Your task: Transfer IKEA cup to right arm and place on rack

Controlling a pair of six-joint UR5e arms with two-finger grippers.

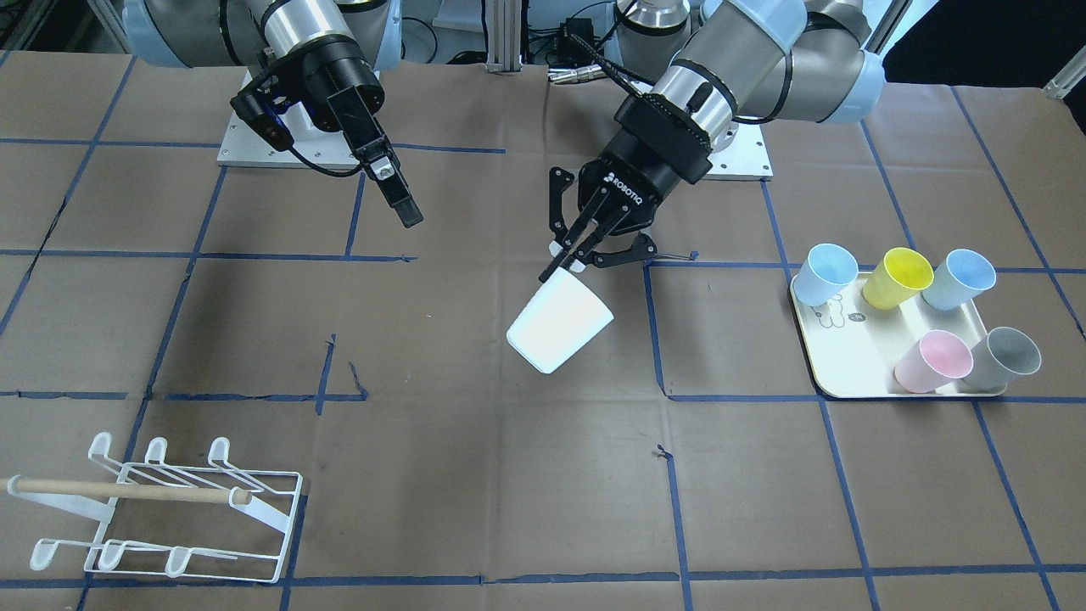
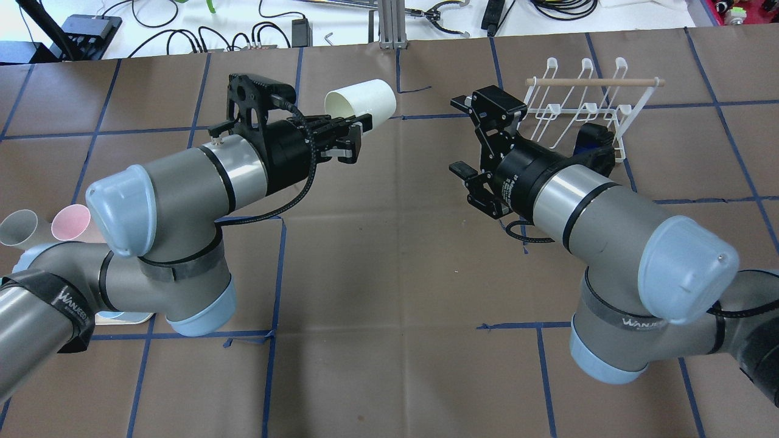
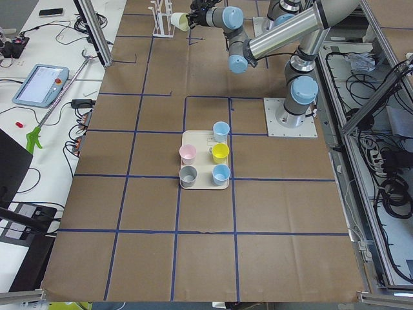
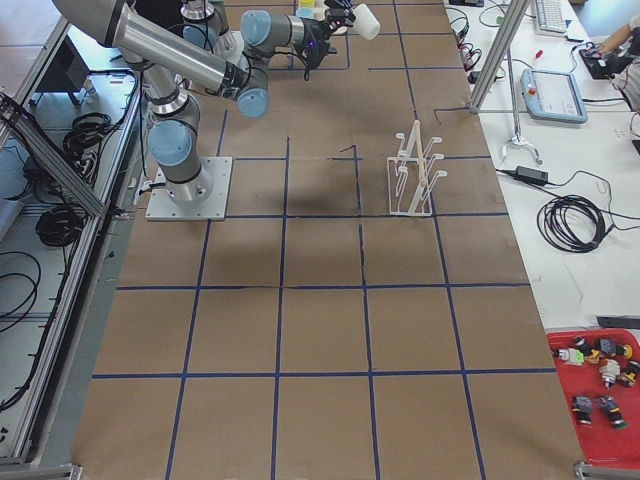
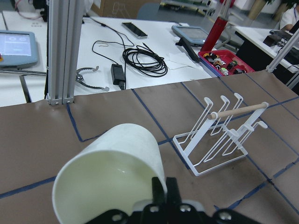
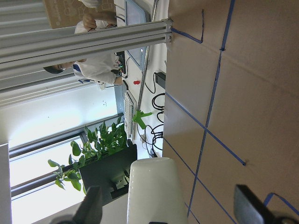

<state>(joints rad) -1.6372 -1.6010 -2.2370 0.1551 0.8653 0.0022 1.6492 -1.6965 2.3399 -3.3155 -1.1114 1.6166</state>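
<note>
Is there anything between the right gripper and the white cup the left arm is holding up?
Nothing visible. The left gripper holds the white cup by its rim above the table, and the open right gripper faces it across a bare gap. The right wrist view shows the cup straight ahead, unobstructed.

You're working in a robotics lab; the table [image 4: 320, 330] is papered brown and gridded with blue tape [image 4: 330, 287]; the robot arms [image 2: 182, 182] are bolted to white base plates [image 4: 218, 205]; on the white benches beyond the far edge lie teach pendants [image 3: 40, 84], coiled cables [image 4: 572, 222] and a red parts tray [image 4: 600, 390]; aluminium posts [image 5: 60, 51] stand at the far edge.
</note>
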